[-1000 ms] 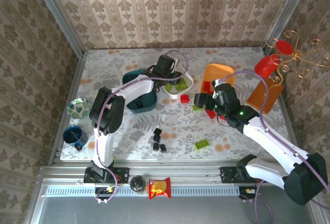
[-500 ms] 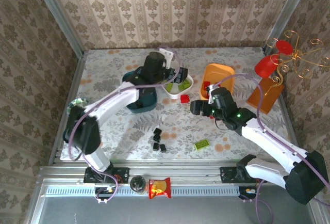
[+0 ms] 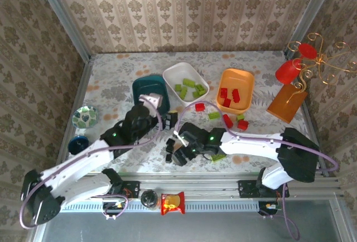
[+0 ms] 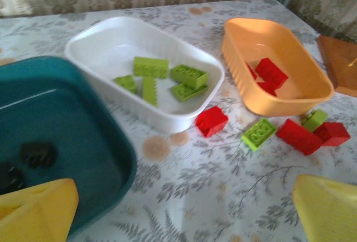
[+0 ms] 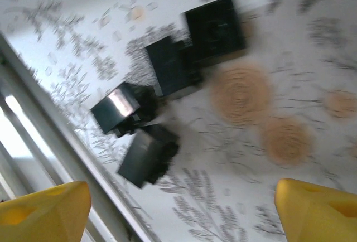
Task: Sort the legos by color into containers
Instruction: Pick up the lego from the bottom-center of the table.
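While loose, legos (image 5: 167,69) under right tool (image 5: 181,208)

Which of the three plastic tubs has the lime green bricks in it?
The white rounded-rectangular plastic tub, middle of the three, holds the lime green bricks. The dark teal tub holds black bricks; the orange tub holds red bricks.

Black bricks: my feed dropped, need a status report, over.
Left end effector open, empty, by teal tub. Right end effector open, above four loose black bricks. Left one crowds that spot; clash possible.
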You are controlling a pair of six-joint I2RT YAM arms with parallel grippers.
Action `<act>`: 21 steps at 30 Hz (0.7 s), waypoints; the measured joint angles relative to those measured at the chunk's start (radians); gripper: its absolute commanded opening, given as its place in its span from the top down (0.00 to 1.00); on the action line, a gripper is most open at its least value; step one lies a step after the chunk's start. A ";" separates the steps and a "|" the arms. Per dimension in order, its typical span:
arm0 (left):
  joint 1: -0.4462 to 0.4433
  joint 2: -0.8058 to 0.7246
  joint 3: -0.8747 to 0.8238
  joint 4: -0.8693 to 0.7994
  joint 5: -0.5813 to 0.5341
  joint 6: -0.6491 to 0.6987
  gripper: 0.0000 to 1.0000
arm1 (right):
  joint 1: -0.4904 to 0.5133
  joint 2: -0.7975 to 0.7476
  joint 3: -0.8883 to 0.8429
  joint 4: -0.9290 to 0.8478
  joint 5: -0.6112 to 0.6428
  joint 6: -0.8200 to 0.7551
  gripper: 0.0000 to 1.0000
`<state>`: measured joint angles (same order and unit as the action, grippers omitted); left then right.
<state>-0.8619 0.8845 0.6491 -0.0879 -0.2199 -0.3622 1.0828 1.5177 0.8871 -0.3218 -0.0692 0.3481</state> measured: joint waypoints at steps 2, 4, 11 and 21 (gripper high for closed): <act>-0.003 -0.095 -0.044 -0.036 -0.027 -0.025 0.00 | 0.033 0.035 0.022 -0.002 0.006 -0.011 0.16; -0.007 -0.171 -0.071 -0.072 -0.048 -0.046 0.00 | 0.054 0.069 0.046 -0.003 0.012 -0.024 0.20; -0.008 -0.292 -0.111 -0.192 -0.093 -0.101 0.00 | 0.077 0.170 0.070 -0.016 0.032 -0.042 0.36; -0.010 -0.288 -0.118 -0.228 -0.103 -0.117 0.00 | 0.060 0.184 0.063 -0.011 0.042 -0.037 0.71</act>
<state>-0.8722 0.5968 0.5312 -0.3161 -0.3225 -0.4793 1.1427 1.7020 0.9501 -0.3325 -0.0269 0.3107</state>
